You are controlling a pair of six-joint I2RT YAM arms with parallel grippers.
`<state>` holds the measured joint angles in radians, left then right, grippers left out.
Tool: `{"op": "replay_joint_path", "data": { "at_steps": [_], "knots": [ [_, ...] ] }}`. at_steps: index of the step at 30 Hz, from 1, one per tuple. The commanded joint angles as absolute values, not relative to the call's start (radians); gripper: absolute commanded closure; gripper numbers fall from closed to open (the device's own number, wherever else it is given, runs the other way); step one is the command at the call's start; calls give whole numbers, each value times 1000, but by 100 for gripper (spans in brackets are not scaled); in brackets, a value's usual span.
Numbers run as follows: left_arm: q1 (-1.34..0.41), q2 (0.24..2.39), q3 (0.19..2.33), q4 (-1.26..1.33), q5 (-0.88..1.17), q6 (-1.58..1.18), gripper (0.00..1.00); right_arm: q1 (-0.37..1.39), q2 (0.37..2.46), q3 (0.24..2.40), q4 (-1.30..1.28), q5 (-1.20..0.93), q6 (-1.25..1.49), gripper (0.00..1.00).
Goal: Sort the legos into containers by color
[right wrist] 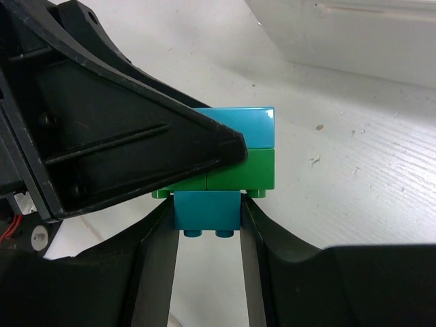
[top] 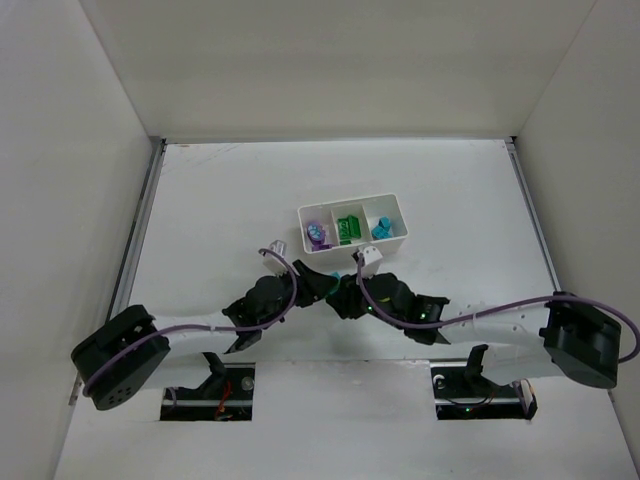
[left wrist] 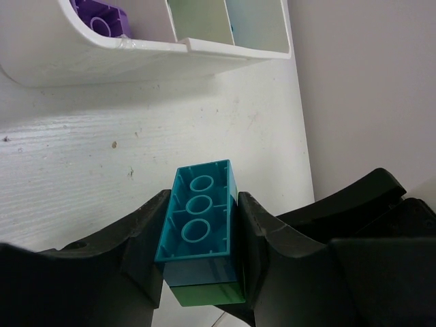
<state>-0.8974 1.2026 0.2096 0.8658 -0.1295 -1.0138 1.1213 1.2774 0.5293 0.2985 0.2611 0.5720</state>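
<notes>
A stack of legos hangs between my two grippers, just in front of the white tray (top: pixel 350 201). In the left wrist view, my left gripper (left wrist: pixel 203 208) is shut on a long teal brick (left wrist: pixel 199 225) that has a green brick (left wrist: pixel 208 293) stuck to it. In the right wrist view, my right gripper (right wrist: pixel 207 219) is shut on a small teal brick (right wrist: pixel 207 208) fixed to the same green brick (right wrist: pixel 245 170). In the top view the grippers meet, left (top: pixel 322 285) and right (top: pixel 346 296). The tray holds purple (top: pixel 317 235), green (top: pixel 348 229) and teal (top: pixel 382 228) legos in separate compartments.
The tray's near wall (left wrist: pixel 136 51) stands close ahead of the left gripper, with a purple lego (left wrist: pixel 102 17) inside. The left gripper's black body (right wrist: pixel 102 122) fills the upper left of the right wrist view. White walls enclose the table on three sides.
</notes>
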Motion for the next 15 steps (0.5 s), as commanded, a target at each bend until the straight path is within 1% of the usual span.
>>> {"op": "replay_joint_path", "data": {
  "at_steps": [1, 6, 15],
  "knots": [
    [-903, 1140, 196, 939, -149, -1011, 78, 1125, 1220, 514, 361, 247, 575, 59],
    [-864, 1054, 166, 885, -150, -996, 80, 1090, 1118, 476, 327, 236, 577, 59],
    [-783, 859, 156, 700, -167, -931, 79, 1004, 999, 462, 267, 253, 586, 59]
  ]
}}
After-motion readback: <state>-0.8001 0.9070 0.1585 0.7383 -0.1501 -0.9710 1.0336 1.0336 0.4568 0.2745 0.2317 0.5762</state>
